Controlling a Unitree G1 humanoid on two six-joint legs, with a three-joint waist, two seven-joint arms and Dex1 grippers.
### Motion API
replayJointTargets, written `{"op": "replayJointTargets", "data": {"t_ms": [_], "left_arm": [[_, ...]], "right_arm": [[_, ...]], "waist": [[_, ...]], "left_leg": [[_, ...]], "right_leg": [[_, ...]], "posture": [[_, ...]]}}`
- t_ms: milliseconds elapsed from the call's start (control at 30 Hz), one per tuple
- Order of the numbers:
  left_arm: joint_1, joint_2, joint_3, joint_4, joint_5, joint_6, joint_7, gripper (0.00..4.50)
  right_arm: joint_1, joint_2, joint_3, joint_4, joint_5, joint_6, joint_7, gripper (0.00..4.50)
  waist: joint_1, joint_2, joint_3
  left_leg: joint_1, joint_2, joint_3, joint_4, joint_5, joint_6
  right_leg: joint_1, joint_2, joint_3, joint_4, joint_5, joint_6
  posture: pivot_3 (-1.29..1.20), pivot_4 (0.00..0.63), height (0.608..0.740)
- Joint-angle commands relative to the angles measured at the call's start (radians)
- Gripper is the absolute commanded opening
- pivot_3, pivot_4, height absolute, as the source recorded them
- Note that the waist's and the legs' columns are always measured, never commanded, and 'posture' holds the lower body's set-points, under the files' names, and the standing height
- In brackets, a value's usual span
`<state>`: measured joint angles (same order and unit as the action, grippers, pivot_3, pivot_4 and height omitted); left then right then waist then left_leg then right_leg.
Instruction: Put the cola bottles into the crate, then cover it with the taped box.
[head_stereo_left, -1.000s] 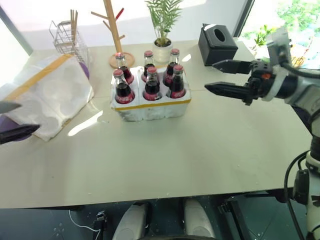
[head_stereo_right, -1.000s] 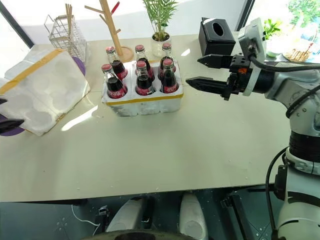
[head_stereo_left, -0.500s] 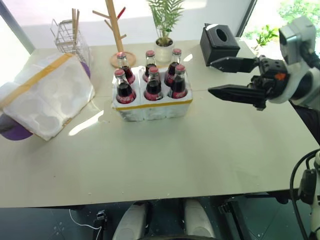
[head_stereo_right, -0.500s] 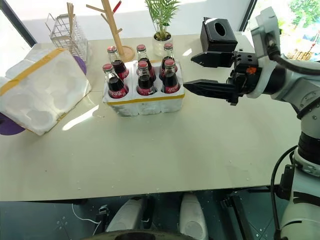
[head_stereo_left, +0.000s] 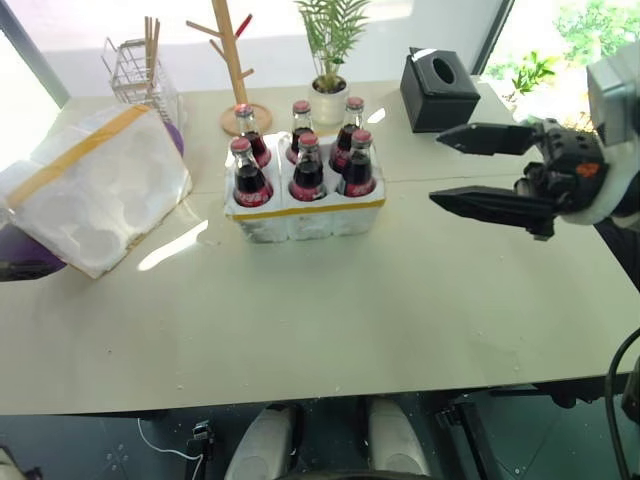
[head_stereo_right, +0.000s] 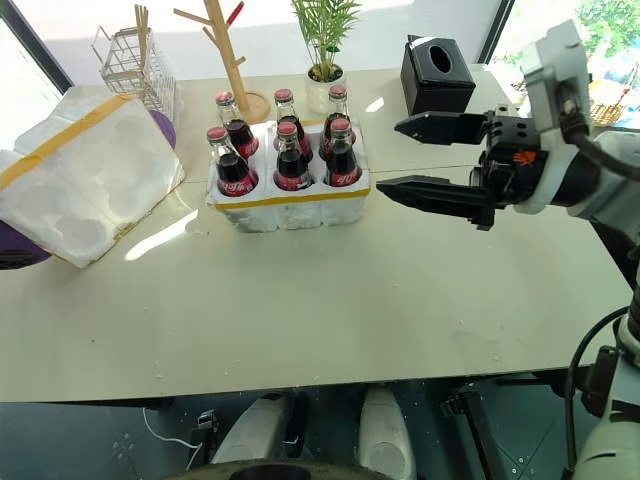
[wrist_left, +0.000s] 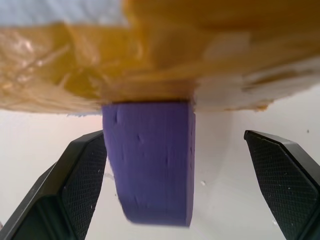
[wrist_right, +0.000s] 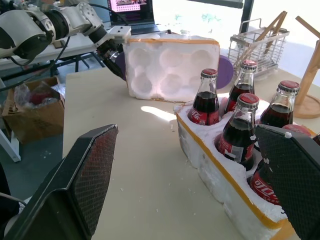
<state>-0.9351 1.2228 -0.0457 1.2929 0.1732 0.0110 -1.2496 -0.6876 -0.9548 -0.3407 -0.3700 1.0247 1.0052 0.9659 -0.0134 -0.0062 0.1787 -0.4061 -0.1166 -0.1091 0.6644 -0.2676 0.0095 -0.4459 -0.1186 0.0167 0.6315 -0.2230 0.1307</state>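
The right gripper (head_stereo_right: 405, 158) is seen spread wide and empty above the worktop (head_stereo_right: 330, 300), its two black, tapered fingers, cross-hatched on their inner faces, pointing toward the crate (head_stereo_right: 290, 205) from just beside it, without contact. The left gripper (wrist_left: 175, 185) is likewise released wide; between its textured black fingers a purple, slab-like block (wrist_left: 150, 160) is seen, with one finger just beside it, and whether they touch cannot be told. That block projects from beneath the taped box (head_stereo_left: 95, 190), a large white foam shell with round moulded hollows and a yellow-orange tape band, lying tilted at the worktop's left edge, a short gap to the left of the crate.

The crate, a low white foam block with crumbly sides and a yellow tape band around its rim, is found near the middle of the worktop. Six cola bottles (head_stereo_right: 292, 157) of clear glass, with red caps and red labels, stand upright in it, in two rows of three.

Behind are set one wire rack (head_stereo_left: 140, 70), one wooden branched stand (head_stereo_left: 232, 60), one potted plant (head_stereo_left: 328, 50) and one black tissue box (head_stereo_left: 436, 88).
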Motion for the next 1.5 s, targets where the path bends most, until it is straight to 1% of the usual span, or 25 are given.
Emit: {"op": "replayJointTargets", "data": {"t_ms": [33, 67, 167, 333, 467, 700, 767, 867, 967, 1100, 1167, 1267, 1367, 1500], "left_arm": [[-0.013, -0.005, -0.001, 0.014, 0.020, -0.001, 0.037, 4.50], [-0.015, -0.009, 0.000, 0.016, 0.021, 0.002, 0.040, 4.50], [-0.014, -0.024, 0.014, 0.020, 0.012, 0.004, 0.047, 3.72], [-0.015, -0.034, 0.025, 0.017, 0.011, -0.002, 0.042, 1.34], [-0.027, -0.030, 0.039, 0.003, 0.005, -0.036, 0.068, 1.34], [-0.099, -0.044, 0.096, -0.080, -0.049, -0.152, 0.155, 1.34], [-0.113, -0.050, 0.124, -0.164, -0.093, -0.169, 0.127, 1.34], [-0.108, -0.061, 0.165, -0.320, -0.159, -0.148, 0.113, 1.34], [-0.069, -0.084, 0.210, -0.541, -0.207, -0.083, 0.184, 1.34], [0.047, -0.082, 0.254, -0.720, -0.248, 0.040, 0.213, 1.34], [0.109, -0.071, 0.266, -0.736, -0.251, 0.064, 0.220, 1.34], [0.171, -0.055, 0.272, -0.701, -0.244, 0.078, 0.241, 1.34], [0.215, -0.046, 0.285, -0.696, -0.259, 0.091, 0.247, 1.34], [0.255, -0.040, 0.320, -0.748, -0.307, 0.135, 0.225, 1.34]], "right_arm": [[-0.012, -0.017, -0.029, -0.022, 0.030, -0.013, -0.019, 4.45], [-0.013, -0.018, -0.026, -0.020, 0.031, -0.016, -0.022, 4.45], [-0.022, -0.022, -0.017, -0.013, 0.033, -0.021, -0.027, 4.50], [-0.020, -0.035, -0.010, -0.009, 0.028, -0.029, -0.024, 4.50], [0.014, -0.063, -0.005, -0.001, 0.019, -0.013, -0.013, 4.50], [0.090, -0.102, -0.027, 0.004, -0.047, -0.068, -0.011, 4.50], [0.117, -0.107, -0.046, 0.000, -0.046, -0.069, -0.014, 4.50], [0.151, -0.109, -0.063, -0.007, -0.049, -0.074, -0.021, 4.50], [0.168, -0.102, -0.076, -0.013, -0.044, -0.078, -0.032, 4.50], [0.167, -0.085, -0.073, -0.012, -0.047, -0.094, -0.050, 4.50], [0.158, -0.077, -0.068, -0.005, -0.044, -0.101, -0.057, 4.50], [0.143, -0.068, -0.047, 0.013, -0.059, -0.121, -0.063, 4.50], [0.130, -0.063, -0.029, 0.032, -0.074, -0.135, -0.065, 4.50], [0.120, -0.061, -0.017, 0.039, -0.074, -0.138, -0.068, 4.50]], "waist": [[0.001, 0.000, 0.000], [0.001, 0.000, 0.000], [0.003, 0.000, 0.000], [0.004, 0.000, 0.000], [0.005, 0.000, 0.000], [0.002, -0.004, -0.001], [0.001, -0.005, -0.001], [0.001, -0.005, -0.001], [0.001, -0.005, -0.001], [-0.006, -0.004, -0.002], [-0.008, -0.004, -0.002], [-0.007, -0.004, -0.002], [-0.002, -0.004, -0.002], [0.005, -0.004, -0.002]], "left_leg": [[0.000, 0.000, 0.000, 0.000, 0.000, 0.000], [0.000, 0.000, 0.000, 0.000, 0.000, 0.000], [0.000, 0.000, 0.000, 0.000, 0.000, 0.000], [0.001, 0.000, 0.000, 0.001, 0.000, 0.000], [0.001, 0.000, 0.000, 0.001, 0.000, 0.000], [0.000, 0.000, -0.001, 0.002, 0.000, 0.000], [0.000, 0.000, 0.000, 0.002, 0.000, 0.000], [-0.001, 0.000, -0.001, 0.002, 0.000, 0.001], [-0.001, 0.000, 0.000, 0.002, 0.000, 0.001], [-0.001, 0.000, 0.000, 0.002, 0.000, 0.001], [0.000, 0.000, 0.001, 0.001, 0.000, 0.001], [0.000, 0.001, 0.001, 0.001, 0.000, 0.001], [0.000, 0.001, 0.001, 0.001, 0.000, 0.001], [0.000, 0.000, 0.000, 0.002, 0.000, 0.001]], "right_leg": [[0.000, 0.000, 0.000, 0.000, 0.000, 0.000], [0.000, 0.000, 0.000, 0.000, 0.000, 0.000], [0.000, 0.000, 0.000, 0.001, 0.000, 0.000], [0.001, 0.000, 0.000, 0.001, 0.000, 0.000], [0.001, 0.000, 0.000, 0.001, 0.000, 0.000], [0.000, 0.000, -0.001, 0.001, 0.000, 0.000], [0.000, 0.000, 0.000, 0.001, 0.000, 0.000], [0.000, 0.000, 0.000, 0.001, 0.000, 0.000], [0.000, 0.000, 0.000, 0.000, 0.000, 0.000], [0.000, 0.000, 0.001, 0.000, 0.000, 0.001], [0.000, 0.000, 0.001, 0.001, 0.000, 0.000], [-0.001, 0.001, 0.001, 0.001, 0.000, 0.000], [0.000, 0.001, 0.001, 0.000, 0.000, 0.000], [0.000, 0.000, 0.001, 0.000, 0.000, 0.000]], "posture": [[0.00, 0.150, 0.740], [0.00, 0.150, 0.740], [0.00, 0.150, 0.740], [0.00, 0.150, 0.740], [0.00, 0.150, 0.740], [0.00, 0.150, 0.740], [0.00, 0.150, 0.740], [0.00, 0.150, 0.740], [0.00, 0.150, 0.740], [0.00, 0.150, 0.740], [0.00, 0.150, 0.740], [0.00, 0.150, 0.740], [0.00, 0.150, 0.740], [0.00, 0.150, 0.740]]}}
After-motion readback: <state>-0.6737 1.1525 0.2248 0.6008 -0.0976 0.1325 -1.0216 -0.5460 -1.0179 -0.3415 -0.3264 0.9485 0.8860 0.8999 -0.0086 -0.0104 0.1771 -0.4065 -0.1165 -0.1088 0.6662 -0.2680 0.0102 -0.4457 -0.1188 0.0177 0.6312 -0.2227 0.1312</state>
